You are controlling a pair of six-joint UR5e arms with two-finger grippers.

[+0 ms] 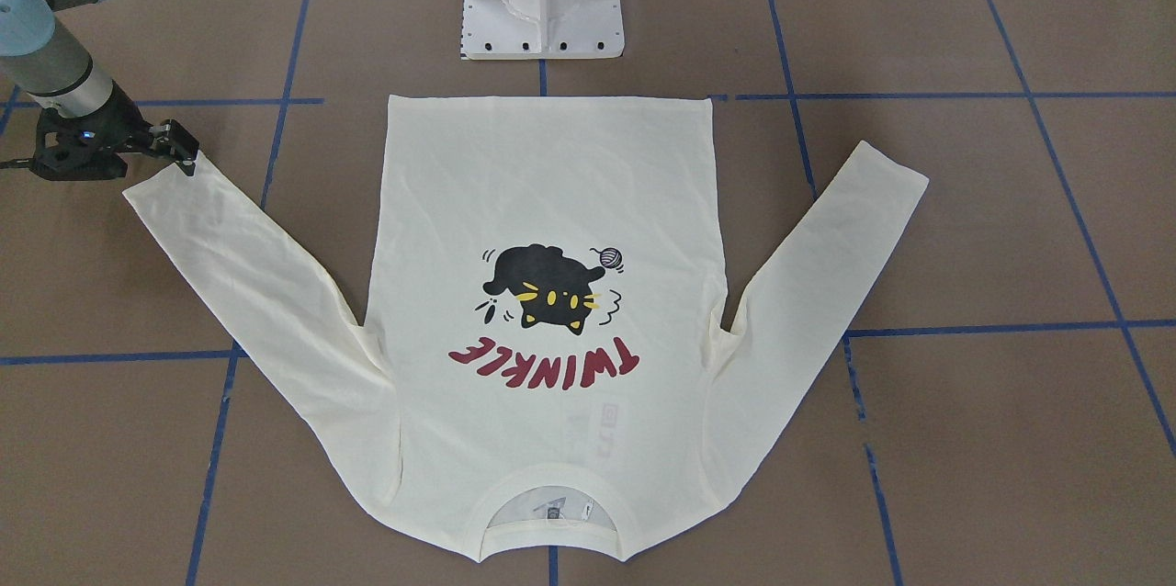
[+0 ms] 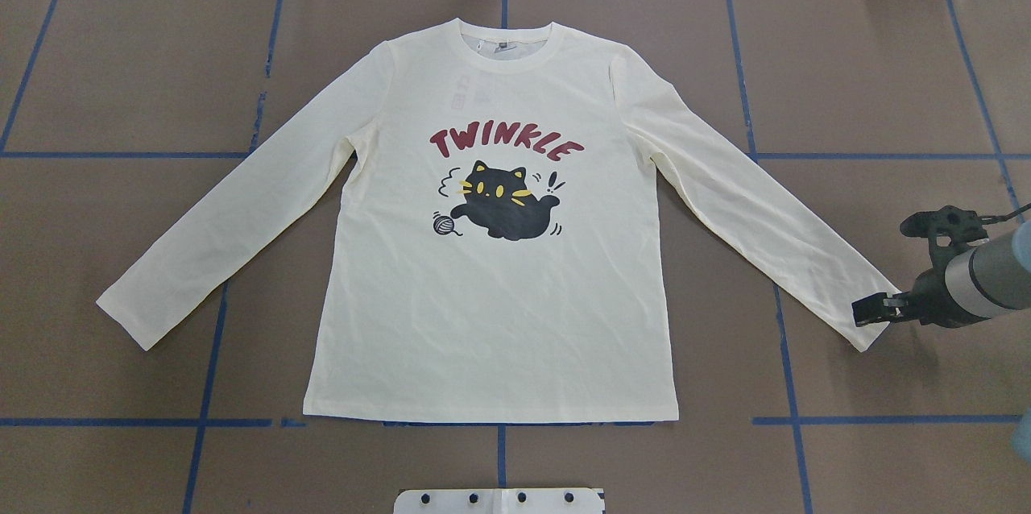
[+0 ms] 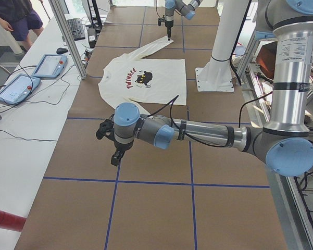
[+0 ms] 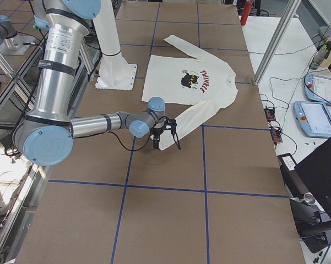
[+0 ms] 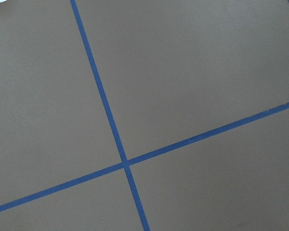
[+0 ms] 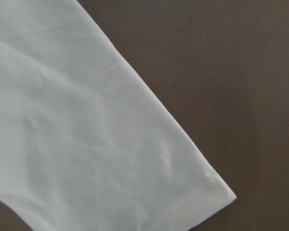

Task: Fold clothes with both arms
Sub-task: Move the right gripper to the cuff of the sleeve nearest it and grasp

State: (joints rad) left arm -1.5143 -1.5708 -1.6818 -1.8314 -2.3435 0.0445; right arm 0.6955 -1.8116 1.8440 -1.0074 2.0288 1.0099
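Cream long-sleeved T-shirt (image 2: pixel 491 321) spread flat and print-up in the middle of the brown table (image 2: pixel 121 79), collar away from the robot, both sleeves angled outward. At the cuff of the sleeve on the robot's right, right hand (image 2: pixel 875 311), tips meeting the cuff's edge; impossible to tell how far open, or whether any cloth is pinched. Above bare table well apart from the shirt, left hand (image 3: pixel 115 156), visible only from the side; opening impossible to tell.

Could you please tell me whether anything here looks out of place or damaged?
Nothing stands out: the T-shirt lies flat, print up, sleeves spread, only faintly creased; the right gripper is at one cuff.
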